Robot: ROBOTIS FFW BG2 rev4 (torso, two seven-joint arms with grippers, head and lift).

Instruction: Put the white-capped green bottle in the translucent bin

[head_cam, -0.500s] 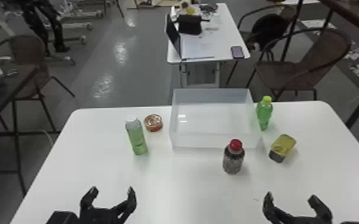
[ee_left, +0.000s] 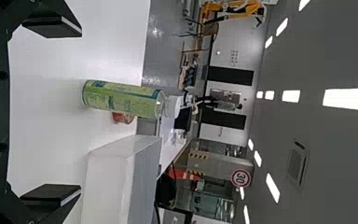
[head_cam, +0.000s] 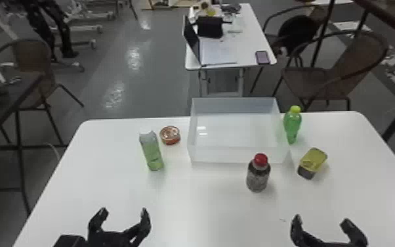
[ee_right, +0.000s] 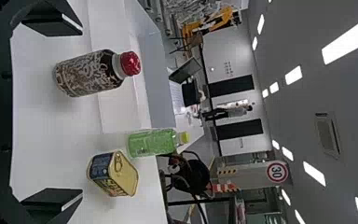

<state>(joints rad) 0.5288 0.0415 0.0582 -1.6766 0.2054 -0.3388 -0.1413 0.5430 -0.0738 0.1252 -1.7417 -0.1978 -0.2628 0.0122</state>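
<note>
Bottle (head_cam: 153,154), green and white-capped, stands beyond the left gripper's (head_cam: 124,212) parted fingers (head_cam: 145,221).

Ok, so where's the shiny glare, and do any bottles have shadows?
Head view: shiny glare on the grey floor, two small glints in the translucent bin, a faint shadow by the red-capped bottle; both wrist views: ceiling lights glowing bright white.

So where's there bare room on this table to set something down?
The table has a wide free patch between the white-capped bottle and the red-capped bottle. The bin is bare inside too. It's crowded right of the bin, around the yellow-capped bottle and tin, and left, around the can.
</note>
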